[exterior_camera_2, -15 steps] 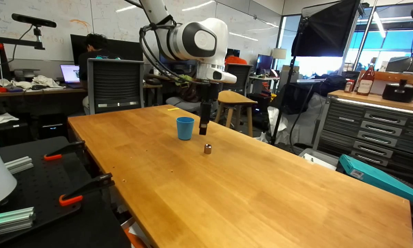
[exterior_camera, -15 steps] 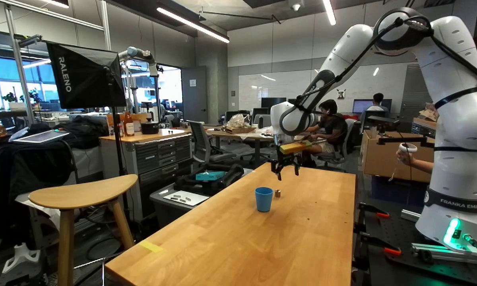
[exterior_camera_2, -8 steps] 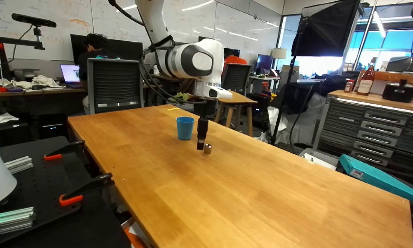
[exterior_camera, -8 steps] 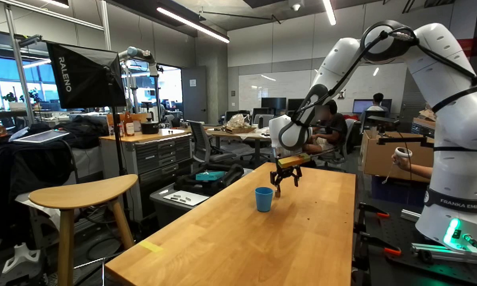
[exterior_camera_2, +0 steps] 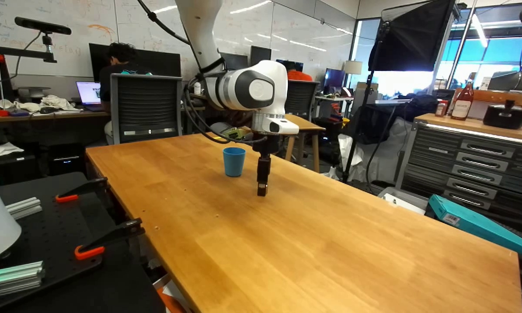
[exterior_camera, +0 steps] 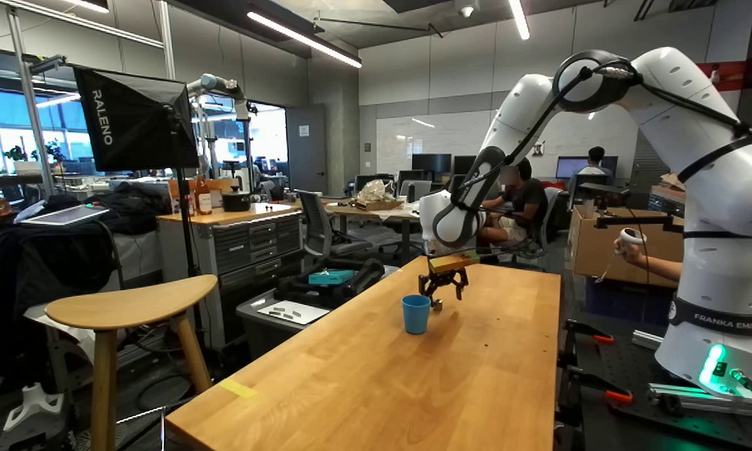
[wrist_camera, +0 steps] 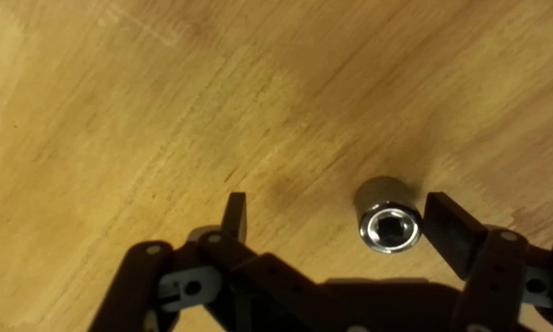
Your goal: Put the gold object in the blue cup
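The gold object is a small shiny metal cylinder with a square hole in its top. It stands upright on the table in the wrist view (wrist_camera: 385,203) and in an exterior view (exterior_camera: 438,305). My gripper (wrist_camera: 334,207) is open around it. The cylinder is close to the right finger in the wrist view, perhaps touching, and well apart from the left one. My gripper (exterior_camera: 446,299) is low over the table, and in an exterior view its finger (exterior_camera_2: 262,190) hides most of the cylinder. The blue cup (exterior_camera: 416,316) stands upright beside the gripper, also in an exterior view (exterior_camera_2: 233,163).
The long wooden table (exterior_camera: 376,382) carries the cup and cylinder. Black clamps with orange tips (exterior_camera_2: 91,252) sit at its edge on the robot's side. A wooden stool (exterior_camera: 135,304) and a grey bin (exterior_camera: 269,332) stand along the opposite side.
The arm has come down from above the table. The open gripper has gone from over the cylinder to around it. The cup and cylinder have not visibly moved.
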Tool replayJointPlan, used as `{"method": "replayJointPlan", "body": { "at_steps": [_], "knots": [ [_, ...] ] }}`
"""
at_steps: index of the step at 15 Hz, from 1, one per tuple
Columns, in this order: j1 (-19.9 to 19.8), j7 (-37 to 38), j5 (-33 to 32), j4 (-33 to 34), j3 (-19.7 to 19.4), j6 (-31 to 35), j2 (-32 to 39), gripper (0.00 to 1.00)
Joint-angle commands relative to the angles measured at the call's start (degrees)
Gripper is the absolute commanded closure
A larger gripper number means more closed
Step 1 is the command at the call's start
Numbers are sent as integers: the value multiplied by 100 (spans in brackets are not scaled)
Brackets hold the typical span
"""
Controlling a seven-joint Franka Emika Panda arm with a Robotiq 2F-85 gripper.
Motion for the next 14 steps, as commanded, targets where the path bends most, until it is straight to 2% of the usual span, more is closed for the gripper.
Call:
{"method": "replayJointPlan", "body": {
  "at_steps": [1, 6, 9, 10, 14],
  "knots": [
    [148, 113, 168, 340, -173, 150, 263, 34],
    [59, 32, 515, 262, -40, 69, 159, 73],
    [-13, -15, 807, 201, 33, 23, 143, 92],
    [-28, -35, 879, 197, 44, -1, 143, 88],
    [-97, -357, 1056, 171, 151, -390, -379, 89]
  ]
}}
